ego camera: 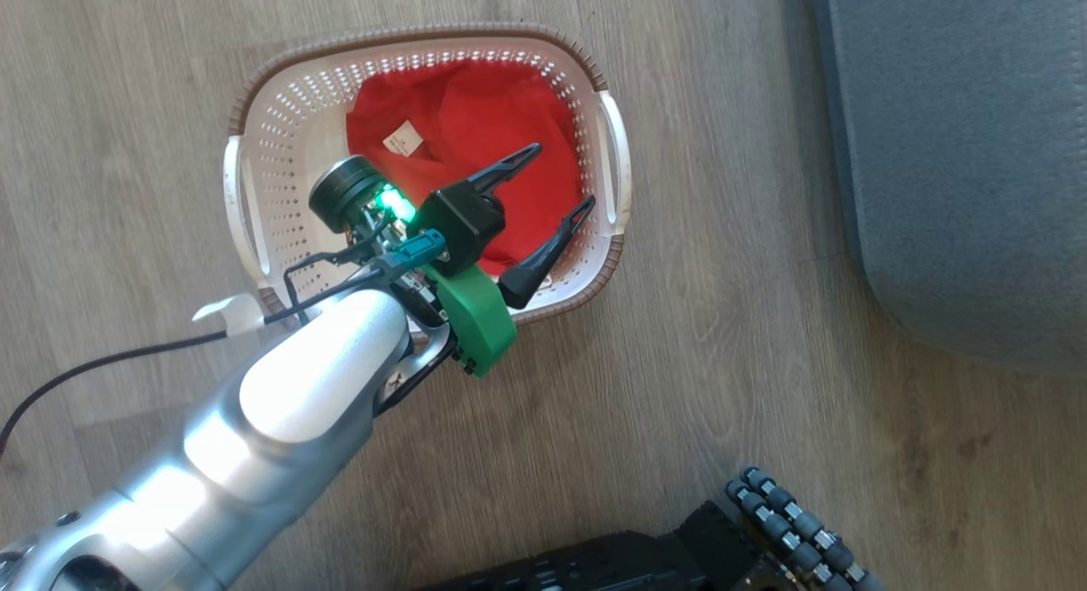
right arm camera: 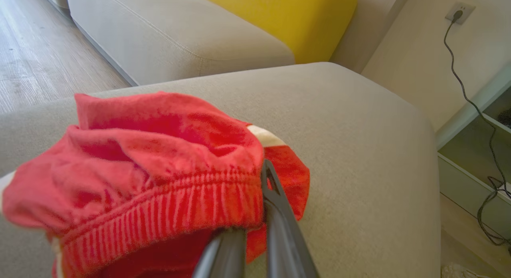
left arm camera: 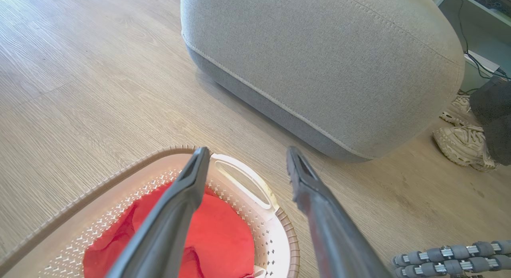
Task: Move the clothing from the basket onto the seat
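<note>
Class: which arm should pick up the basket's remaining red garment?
Left: the left gripper hangs open over the red garment in the basket; the right gripper is shut on another garment over the seat.

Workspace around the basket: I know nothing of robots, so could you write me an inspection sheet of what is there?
Surface: pale wood-look plank floor.
Job's things: cream perforated plastic basket with brown rim on the floor, red fabric garment inside; second red garment with white trim over the large grey upholstered seat.
Clutter: pale shoes on the floor by the seat.
Grippers: left gripper open above the basket, empty; right gripper shut on the second red garment.
Cables: black cable along the left arm; dark cord from a wall socket.
Surroundings: yellow cushion, another grey cushion.
</note>
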